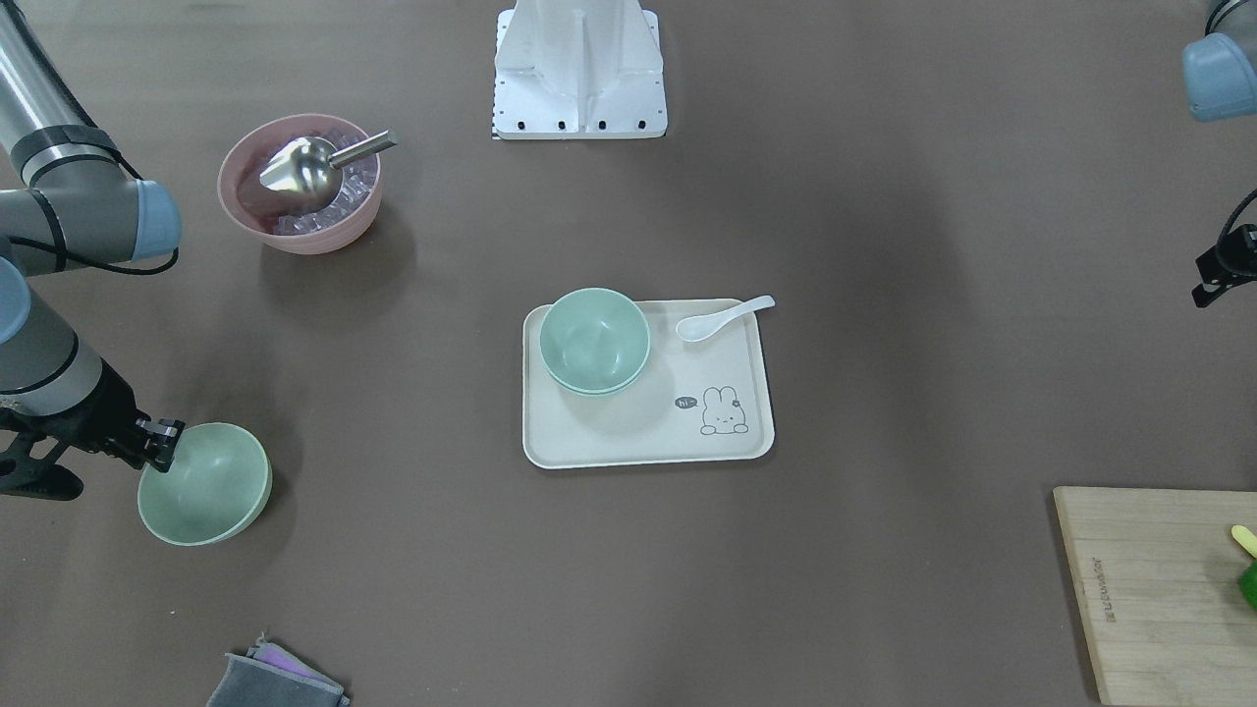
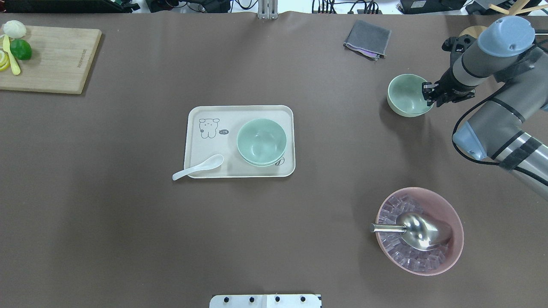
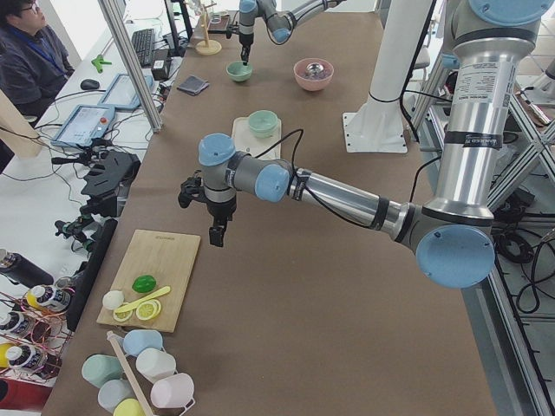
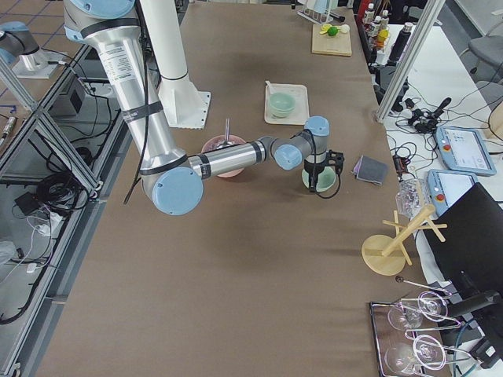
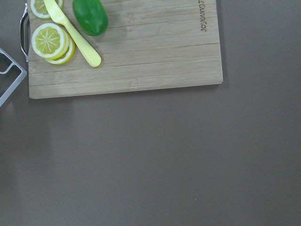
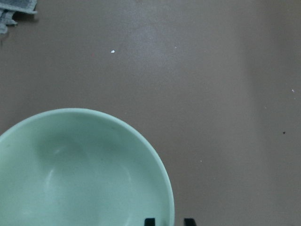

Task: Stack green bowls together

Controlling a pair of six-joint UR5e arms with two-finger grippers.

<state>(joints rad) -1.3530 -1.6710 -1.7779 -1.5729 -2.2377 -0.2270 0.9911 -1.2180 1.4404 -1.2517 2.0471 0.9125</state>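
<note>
— Right gripper (image 2: 429, 95) straddles the rim of the loose green bowl (image 2: 406, 96), jaws apart, not yet pinching; that bowl sits on the table (image 2: 128, 235), well apart from the tray (image 2: 248, 112).

— Then it should clamp the wall squarely, lift level, and lower centred into the two nested bowls (image 2: 261, 142).

On the tray (image 2: 205, 149) sit nested bowls (image 2: 261, 141); a third bowl (image 2: 406, 100) stands well apart.

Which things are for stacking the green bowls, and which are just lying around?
For the job: stacked green bowls, lone green bowl, right gripper.

Just lying about: tray, white spoon, pink bowl, scoop, cutting board, grey cloth.
</note>
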